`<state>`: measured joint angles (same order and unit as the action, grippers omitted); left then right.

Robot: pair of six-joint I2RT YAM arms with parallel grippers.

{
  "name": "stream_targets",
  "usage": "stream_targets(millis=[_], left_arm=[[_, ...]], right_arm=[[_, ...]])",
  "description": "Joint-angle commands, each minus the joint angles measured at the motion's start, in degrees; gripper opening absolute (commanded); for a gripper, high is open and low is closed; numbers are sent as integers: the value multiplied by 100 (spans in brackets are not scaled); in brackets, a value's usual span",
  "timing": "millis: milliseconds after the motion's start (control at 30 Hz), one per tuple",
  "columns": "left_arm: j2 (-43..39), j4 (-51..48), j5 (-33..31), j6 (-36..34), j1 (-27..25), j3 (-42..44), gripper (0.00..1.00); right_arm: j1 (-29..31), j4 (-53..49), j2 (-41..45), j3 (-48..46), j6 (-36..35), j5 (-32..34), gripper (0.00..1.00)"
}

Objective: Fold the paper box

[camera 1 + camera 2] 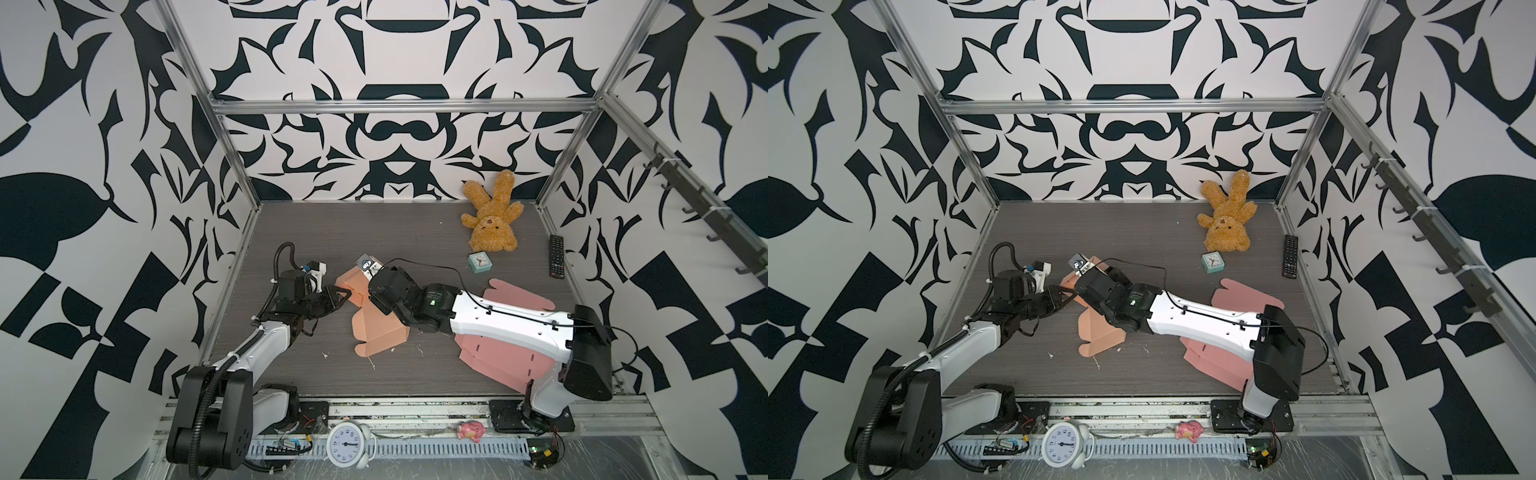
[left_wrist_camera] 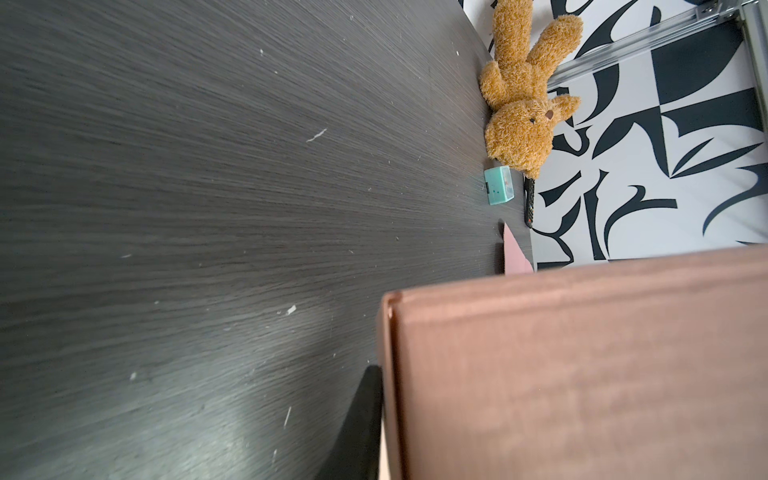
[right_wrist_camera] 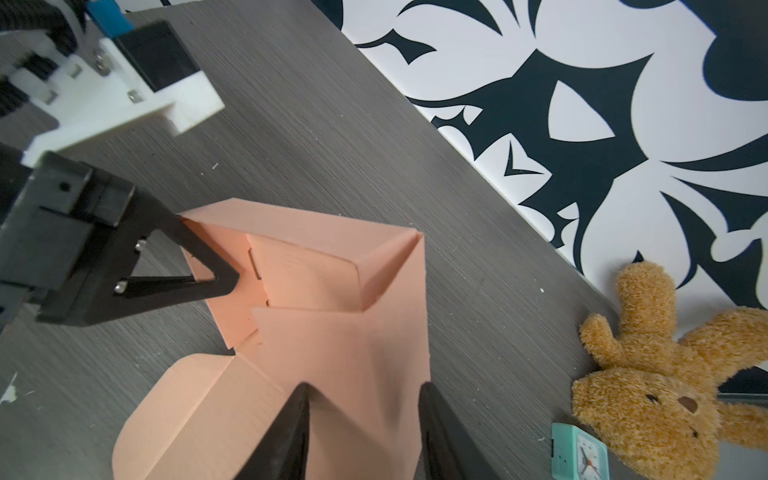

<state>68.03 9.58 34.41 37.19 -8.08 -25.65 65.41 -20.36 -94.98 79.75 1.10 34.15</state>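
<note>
Salmon-pink half-folded paper box [image 1: 378, 332] lies mid-frame on the dark wood-grain surface [image 1: 374, 232]. Left end effector [image 3: 227, 283] pinches its side wall; right end effector [image 3: 365, 411] stands parted over its panel, holding nothing.

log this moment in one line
task: fold paper box | left gripper: shut on box side wall | right gripper: jaws open over box panel | state: partly folded
</note>
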Motion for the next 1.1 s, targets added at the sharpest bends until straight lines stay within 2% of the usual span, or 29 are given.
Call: stream_targets(millis=[0, 167, 433, 500, 600, 800, 933, 1067], left_arm=[[23, 185, 11, 78, -36, 16, 17], [-41, 193, 0, 78, -60, 65, 17], [-146, 202, 8, 108, -92, 139, 17], [-218, 202, 4, 120, -89, 158, 17], [-320, 192, 14, 139, -89, 193, 17], [-416, 147, 38, 150, -98, 218, 17], [-441, 151, 27, 160, -102, 227, 17], [-431, 167, 56, 192, -106, 191, 17]], right_arm=[[40, -21, -18, 339, -170, 551, 45], [37, -2, -213, 477, -284, 640, 47], [33, 120, -346, 656, -468, 590, 55], [27, 137, -346, 656, -496, 610, 52], [28, 266, -331, 568, -573, 637, 40], [33, 305, -361, 584, -635, 600, 34], [33, 275, -523, 750, -780, 724, 33], [31, 242, -798, 967, -929, 876, 40]])
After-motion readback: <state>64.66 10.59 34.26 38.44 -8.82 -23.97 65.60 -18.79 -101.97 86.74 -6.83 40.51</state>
